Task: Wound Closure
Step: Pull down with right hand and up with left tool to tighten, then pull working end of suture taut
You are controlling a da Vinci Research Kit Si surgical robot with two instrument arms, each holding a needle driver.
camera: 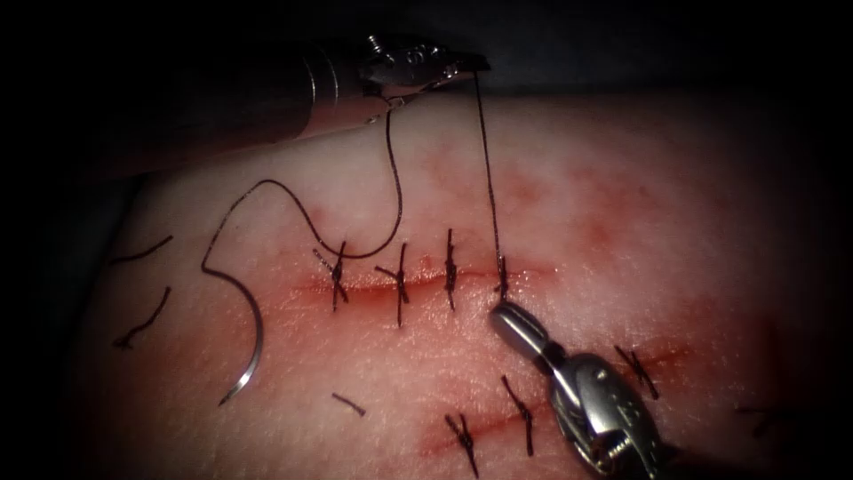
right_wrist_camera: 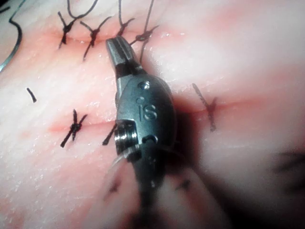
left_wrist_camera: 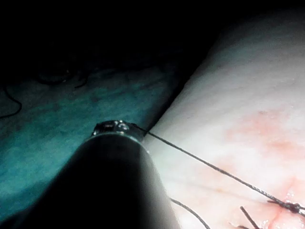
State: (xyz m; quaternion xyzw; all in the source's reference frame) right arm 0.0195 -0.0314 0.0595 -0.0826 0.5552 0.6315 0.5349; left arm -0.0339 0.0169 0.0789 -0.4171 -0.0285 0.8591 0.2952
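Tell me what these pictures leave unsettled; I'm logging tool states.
- Right wrist view: whether the right tool grips a thread end at the knot; its tip covers it.
- Left wrist view: the left tool jaws on the thread, hidden by its shaft.
- Endoscope view: the needle lies free on the tissue.

Needle (camera: 251, 348) flat on tissue (camera: 622, 178), left of the stitches (camera: 400, 283).
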